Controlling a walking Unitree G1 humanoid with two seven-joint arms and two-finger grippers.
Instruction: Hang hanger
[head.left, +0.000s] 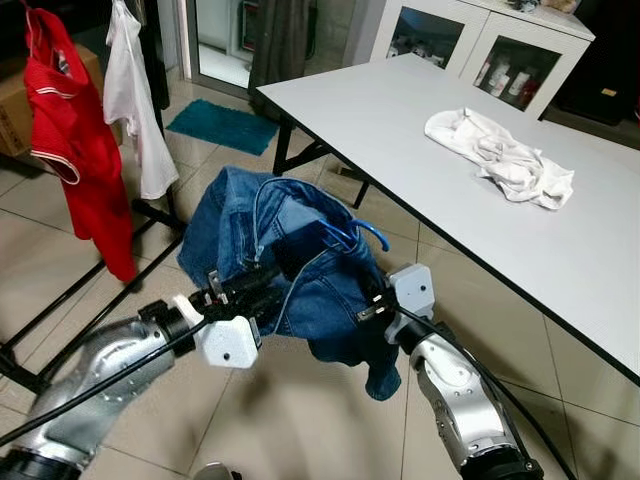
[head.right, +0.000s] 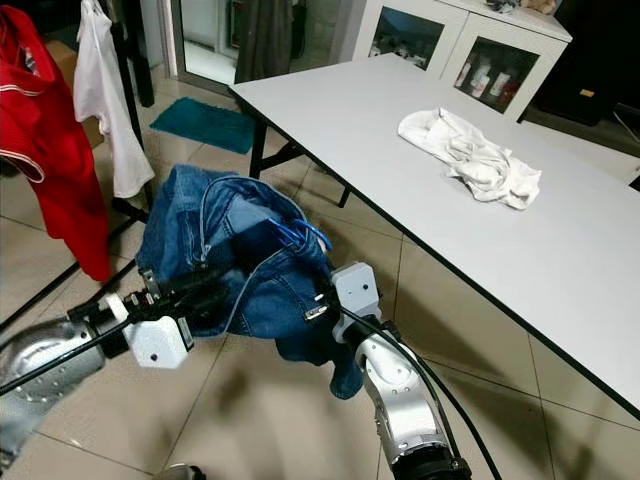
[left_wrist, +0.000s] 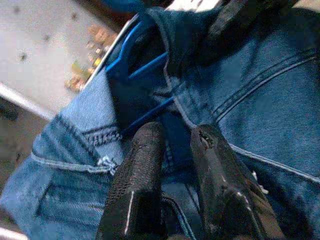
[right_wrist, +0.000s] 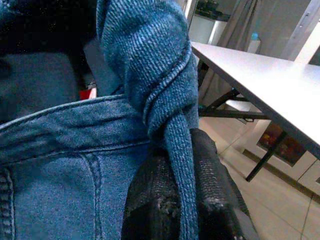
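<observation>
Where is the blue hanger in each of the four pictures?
Left eye view: blue hanger pokes out of the jeans, between the two arms.
Right eye view: same spot, middle of the picture.
Left wrist view: blue bars beyond the left claw.
Right wrist view: I cannot make it out; denim covers it.
Shared landmark: the jeans.

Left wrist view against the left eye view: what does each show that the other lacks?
Left wrist view: the left gripper close up, its fingers open over denim beside the blue hanger's bars, plus seam stitching.

Left eye view: the room around it, with the white table carrying a crumpled white cloth, a red garment hanging on a rack, and the right gripper.

Both: the blue jeans on the hanger.
</observation>
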